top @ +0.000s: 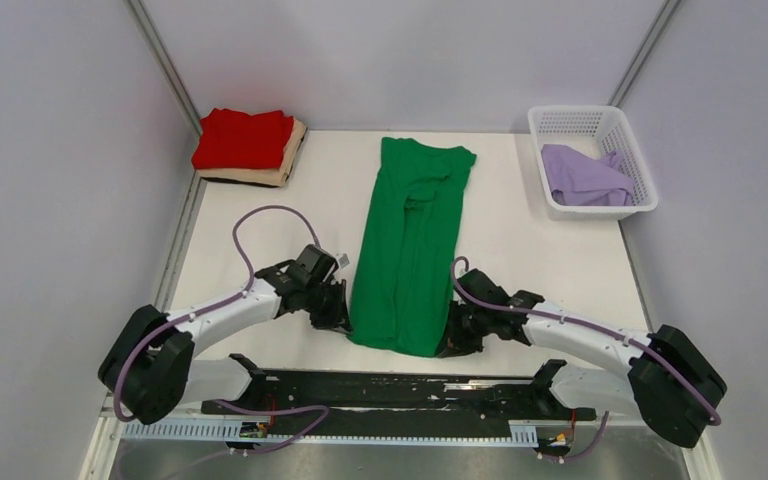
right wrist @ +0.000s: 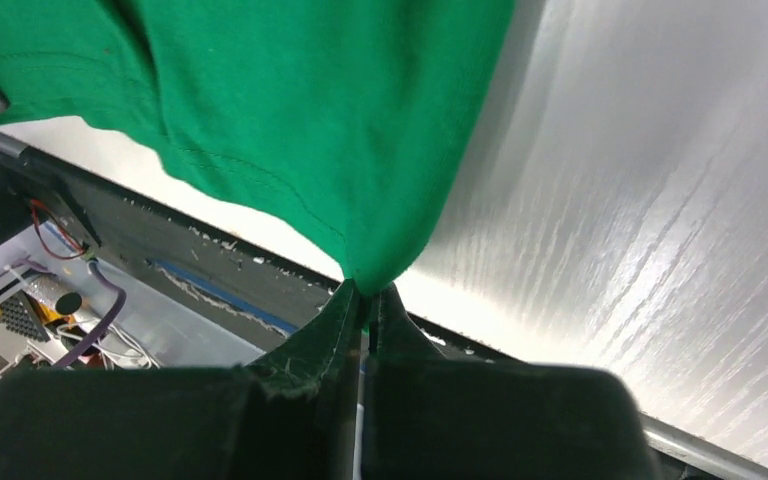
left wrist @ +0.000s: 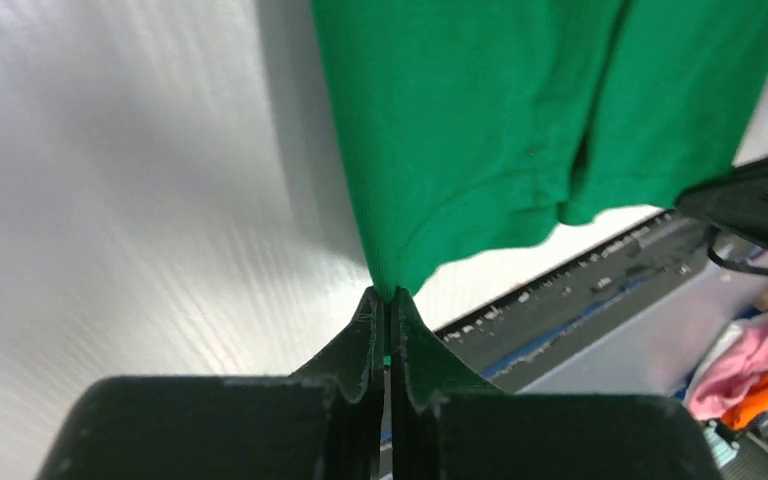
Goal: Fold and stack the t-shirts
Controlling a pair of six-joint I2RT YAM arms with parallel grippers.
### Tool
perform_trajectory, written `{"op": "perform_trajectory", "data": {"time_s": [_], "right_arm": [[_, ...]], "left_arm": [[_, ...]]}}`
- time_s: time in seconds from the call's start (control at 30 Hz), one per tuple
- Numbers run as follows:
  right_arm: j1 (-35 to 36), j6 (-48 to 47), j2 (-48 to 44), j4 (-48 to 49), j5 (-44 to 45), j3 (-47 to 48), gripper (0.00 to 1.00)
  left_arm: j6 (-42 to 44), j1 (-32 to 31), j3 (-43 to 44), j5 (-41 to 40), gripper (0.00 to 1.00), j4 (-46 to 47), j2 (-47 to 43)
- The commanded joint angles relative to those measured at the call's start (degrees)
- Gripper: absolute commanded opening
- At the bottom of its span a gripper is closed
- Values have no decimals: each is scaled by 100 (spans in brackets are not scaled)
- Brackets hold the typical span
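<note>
The bright green t-shirt [top: 410, 240] lies on the white table as a long narrow strip, sides folded in, running from the back to the near edge. My left gripper [top: 338, 316] is shut on its near left corner, seen in the left wrist view [left wrist: 388, 295]. My right gripper [top: 450, 342] is shut on its near right corner, seen in the right wrist view [right wrist: 365, 290]. The near hem hangs lifted between them. The red t-shirt [top: 244, 138] lies folded on the folded tan t-shirt [top: 288, 160] at the back left. The pale lavender t-shirt [top: 585, 176] lies crumpled in the basket.
The white lattice basket [top: 545, 125] stands at the back right of the table. The black mounting rail [top: 400, 392] with the arm bases runs along the near edge. Grey walls close in both sides.
</note>
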Motion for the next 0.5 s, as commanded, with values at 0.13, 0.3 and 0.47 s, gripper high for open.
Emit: {"op": "perform_trajectory", "data": {"time_s": [0.13, 0.3, 0.47], "right_arm": [[-10, -89, -376, 54, 609, 474, 0], [-505, -461, -154, 130, 791, 1008, 0], [-1056, -857, 248, 363, 864, 1523, 0]], "left_arm": [[-94, -130, 545, 373, 0, 116, -247], [17, 47, 1351, 160, 0, 491, 322], [139, 350, 2094, -137, 0, 709, 1009]]}}
